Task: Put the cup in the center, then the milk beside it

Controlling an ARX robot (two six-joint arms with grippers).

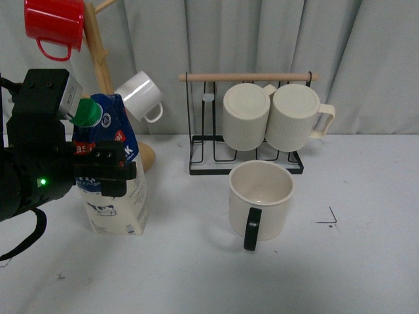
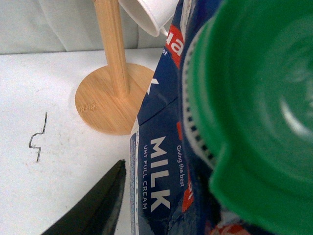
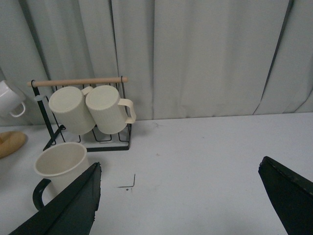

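The cup (image 1: 260, 199), a wide cream mug with a black handle toward the front, stands upright in the middle of the table; it also shows in the right wrist view (image 3: 59, 165). The milk (image 1: 112, 171), a blue-topped carton with a green cap, stands at the left, its base on the table. My left gripper (image 1: 101, 171) is closing on the milk around its upper part; the carton fills the left wrist view (image 2: 161, 166). My right gripper (image 3: 181, 188) is open and empty, out of the front view, over bare table right of the cup.
A wooden mug tree (image 1: 98, 59) with a red mug (image 1: 55, 25) and a small white mug (image 1: 141, 95) stands behind the milk. A black wire rack (image 1: 245, 150) holding two ribbed cream mugs (image 1: 275, 118) stands behind the cup. Grey curtain behind.
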